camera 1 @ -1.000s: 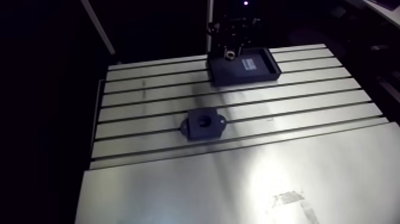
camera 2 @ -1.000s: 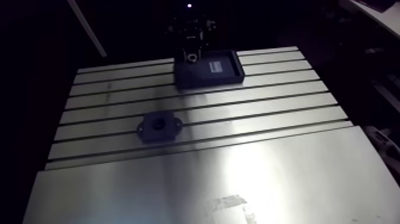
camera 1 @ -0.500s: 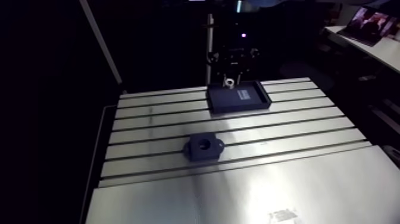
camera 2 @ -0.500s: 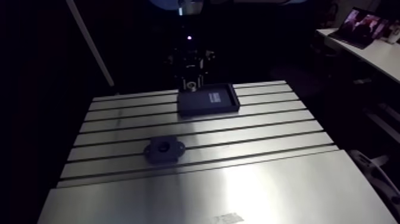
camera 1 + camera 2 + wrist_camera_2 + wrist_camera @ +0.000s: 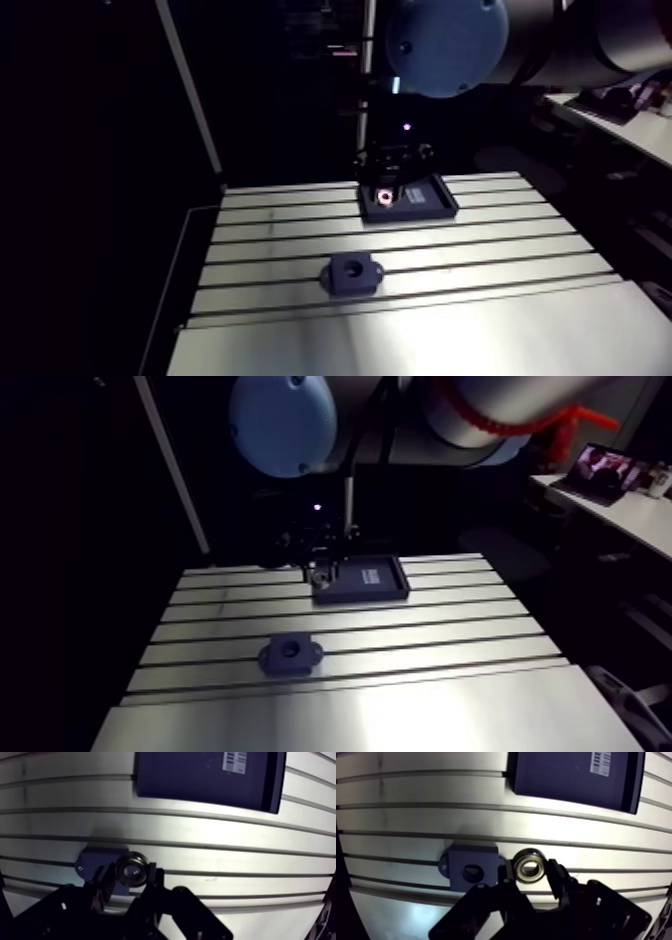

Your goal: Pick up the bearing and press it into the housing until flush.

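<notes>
Between the 2 fingers (image 5: 556, 880) of our gripper (image 5: 531, 873) we see the bearing (image 5: 530, 866), pinched across its outer ring. The fingers stand only as far apart as the ring is wide, and both press on it. We hold it flat, open centre facing down the line of the wrist. We judge that this is so it can go straight down into a hole that opens upward.

The housing (image 5: 472, 869) lies on the table (image 5: 411, 817) with its bore (image 5: 472, 872) facing up, ready to receive the bearing. In the wrist view the bearing shows just beside the housing, level with the bore but not over it. The arm view shows the gripper raised off the table and well apart from the housing, so the bearing hangs in the air and touches nothing but the fingers.

Beyond the housing, several table slots away, sits a dark tray (image 5: 631, 787) with a white label (image 5: 600, 762). We see nothing else in it.

By our reckoning the pick is done. What is left is to carry the bearing across until it is centred over the bore, then lower and press it in.
</notes>
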You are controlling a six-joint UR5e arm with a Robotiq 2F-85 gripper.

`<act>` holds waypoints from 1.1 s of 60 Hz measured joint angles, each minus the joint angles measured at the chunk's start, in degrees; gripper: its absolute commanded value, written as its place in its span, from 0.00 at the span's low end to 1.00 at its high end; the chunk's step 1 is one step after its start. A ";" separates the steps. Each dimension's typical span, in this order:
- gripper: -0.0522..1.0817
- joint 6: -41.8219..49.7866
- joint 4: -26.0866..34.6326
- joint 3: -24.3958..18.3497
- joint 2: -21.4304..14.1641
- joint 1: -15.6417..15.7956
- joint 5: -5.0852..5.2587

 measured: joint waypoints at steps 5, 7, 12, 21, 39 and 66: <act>0.70 -0.04 -0.05 1.04 -0.89 0.79 0.00; 0.70 -0.05 -0.07 1.42 -1.17 1.13 0.01; 0.71 -0.05 -0.14 2.47 -1.81 2.04 0.01; 0.72 0.01 -1.02 4.09 -2.42 3.24 0.04; 0.72 0.01 -4.15 7.79 -3.56 4.74 0.06; 0.72 0.02 -6.97 11.10 -3.92 5.54 0.13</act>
